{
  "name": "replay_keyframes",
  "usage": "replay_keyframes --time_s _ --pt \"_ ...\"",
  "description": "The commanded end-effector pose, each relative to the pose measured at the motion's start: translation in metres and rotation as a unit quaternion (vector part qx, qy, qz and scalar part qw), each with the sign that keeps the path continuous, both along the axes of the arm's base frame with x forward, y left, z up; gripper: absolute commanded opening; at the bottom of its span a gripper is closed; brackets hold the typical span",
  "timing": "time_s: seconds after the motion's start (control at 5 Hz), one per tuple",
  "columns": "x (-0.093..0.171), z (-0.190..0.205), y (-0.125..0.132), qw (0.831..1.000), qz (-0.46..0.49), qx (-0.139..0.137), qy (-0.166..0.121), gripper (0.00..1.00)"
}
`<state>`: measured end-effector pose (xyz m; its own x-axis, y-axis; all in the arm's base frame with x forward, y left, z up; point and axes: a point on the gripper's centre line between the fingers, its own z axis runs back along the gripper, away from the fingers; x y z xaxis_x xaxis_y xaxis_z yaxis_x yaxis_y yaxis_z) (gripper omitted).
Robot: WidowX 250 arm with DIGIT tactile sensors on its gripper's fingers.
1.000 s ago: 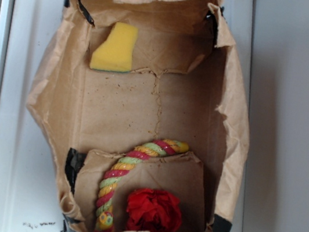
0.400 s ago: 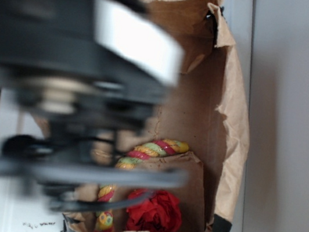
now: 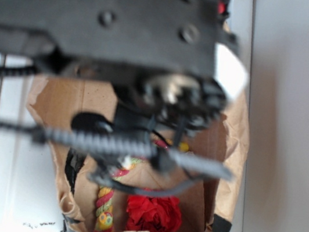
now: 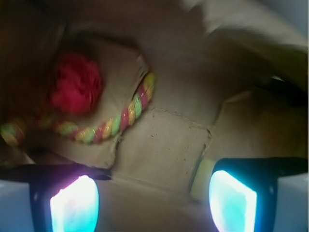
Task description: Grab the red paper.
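Bright red paper [image 3: 154,213] – rope [image 3: 105,205] striped red, yellow, green – inside a brown bag [image 3: 233,146].

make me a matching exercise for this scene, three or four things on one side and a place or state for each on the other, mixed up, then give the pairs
Things:
1. red paper
2. striped rope
3. brown paper bag
4. gripper

Places or states:
A. lies open, holding the other items
B. open, fingers spread apart with nothing between them
C. curved line running past the red wad
D. crumpled wad at the near end of the bag in the exterior view

Pairs: 1-D, 2-C, 3-A, 4-B
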<state>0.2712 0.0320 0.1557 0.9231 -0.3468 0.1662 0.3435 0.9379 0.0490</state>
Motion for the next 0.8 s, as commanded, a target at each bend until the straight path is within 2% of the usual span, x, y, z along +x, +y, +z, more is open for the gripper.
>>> replay_keyframes --time_s 0.0,0.2,0.6 --pt "0.019 -0.032 -0.003 0.993 -0.110 0.026 -0.046 1.00" --pt "0.030 -0.046 -0.029 0.989 -0.145 -0.001 -0.034 1.00" --pt "0.030 -0.046 -0.089 0.976 -0.207 -0.068 -0.023 1.00"
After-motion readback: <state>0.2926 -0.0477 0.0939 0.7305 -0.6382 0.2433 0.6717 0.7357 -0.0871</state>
